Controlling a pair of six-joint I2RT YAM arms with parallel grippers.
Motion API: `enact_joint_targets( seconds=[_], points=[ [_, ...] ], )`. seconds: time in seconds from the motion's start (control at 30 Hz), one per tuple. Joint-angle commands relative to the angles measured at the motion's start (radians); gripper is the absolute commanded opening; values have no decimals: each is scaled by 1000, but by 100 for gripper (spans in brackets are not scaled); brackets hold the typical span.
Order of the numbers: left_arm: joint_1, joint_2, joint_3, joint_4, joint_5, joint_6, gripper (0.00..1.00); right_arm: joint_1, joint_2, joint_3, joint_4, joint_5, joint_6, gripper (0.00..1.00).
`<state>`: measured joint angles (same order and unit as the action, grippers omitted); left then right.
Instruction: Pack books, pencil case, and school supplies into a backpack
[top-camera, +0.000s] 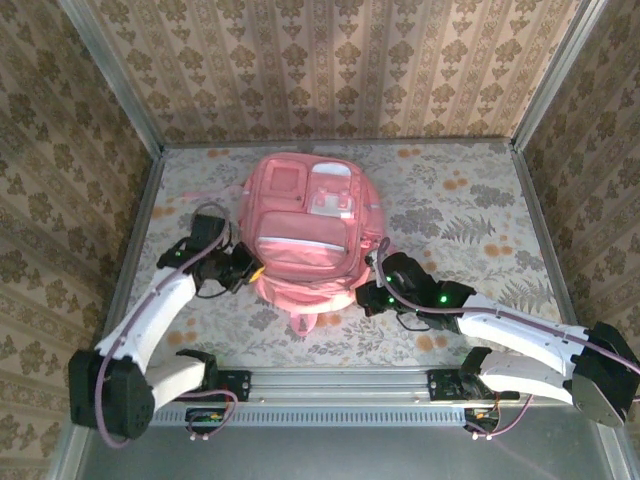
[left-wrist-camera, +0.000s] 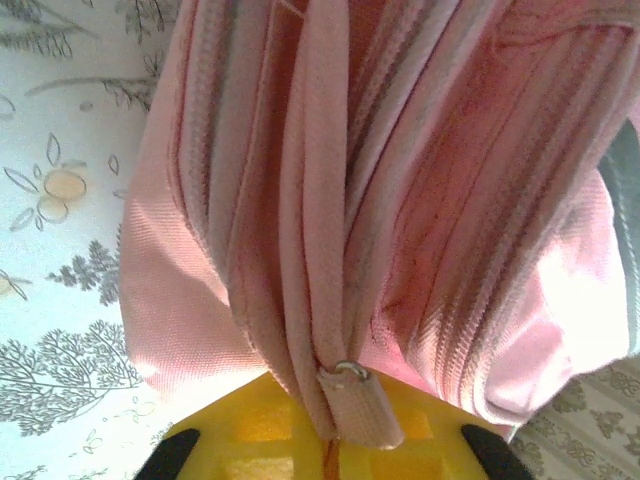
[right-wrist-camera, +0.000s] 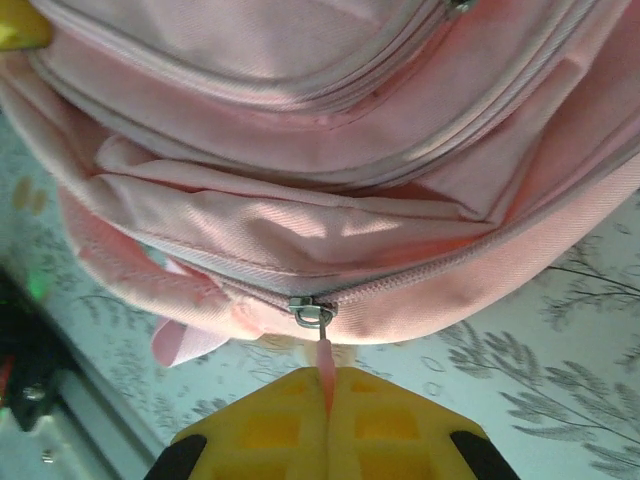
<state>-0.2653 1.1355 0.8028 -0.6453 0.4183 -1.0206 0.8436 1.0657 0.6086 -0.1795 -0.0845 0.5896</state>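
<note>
- The backpack (top-camera: 305, 235) lies flat in the middle of the table (top-camera: 480, 230), front pockets up, with its near end between my two arms.
- My right gripper (top-camera: 366, 298) sits at the bag's near right corner. Its jaws are pressed together on the thin pink zip pull (right-wrist-camera: 326, 365), just below the slider (right-wrist-camera: 313, 311).
- My left gripper (top-camera: 246, 268) is against the bag's left side. A pink zip tag (left-wrist-camera: 360, 412) lies across its yellow fingertips (left-wrist-camera: 260, 425). The jaws look close, but I cannot tell whether they actually pinch the tag.
- Risk: the right pull is a narrow strip held only at its end, so a sharp tug could slide it out of the pads.
- Risk: if the left side has no real hold, nothing anchors the bag, and pulling would drag the whole thing across the cloth instead of moving the slider.
- Risk: loose fabric folds sit right beside the slider and could catch in the teeth and jam it.
</note>
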Motion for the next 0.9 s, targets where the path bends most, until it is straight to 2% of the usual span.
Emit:
enact_joint_targets(
  seconds=[0.0,0.1,0.23,0.4,0.53,0.6,0.7,0.87],
  points=[
    [56,90,139,-30,-41,179,27,37,50,70,23,-40,95,0],
    [61,84,205,-103,-71,197,44,88,149,145,80,-21,158,0],
    [72,-35,196,-195,-131,160,54,135,300,200,209,12,269,0],
    [74,-162,93,-233,-72,30,55,192,449,301,288,15,272,0],
    [48,-228,-10,-208,-18,-98,47,215,482,336,286,45,258,0],
    [5,-259,-62,-167,-15,-177,46,223,492,346,293,59,260,0],
    [-59,-262,-94,-117,-53,-244,48,231,508,367,290,77,255,0],
    [-83,-190,-95,-49,-81,-261,52,240,509,358,292,83,252,0]
  ],
)
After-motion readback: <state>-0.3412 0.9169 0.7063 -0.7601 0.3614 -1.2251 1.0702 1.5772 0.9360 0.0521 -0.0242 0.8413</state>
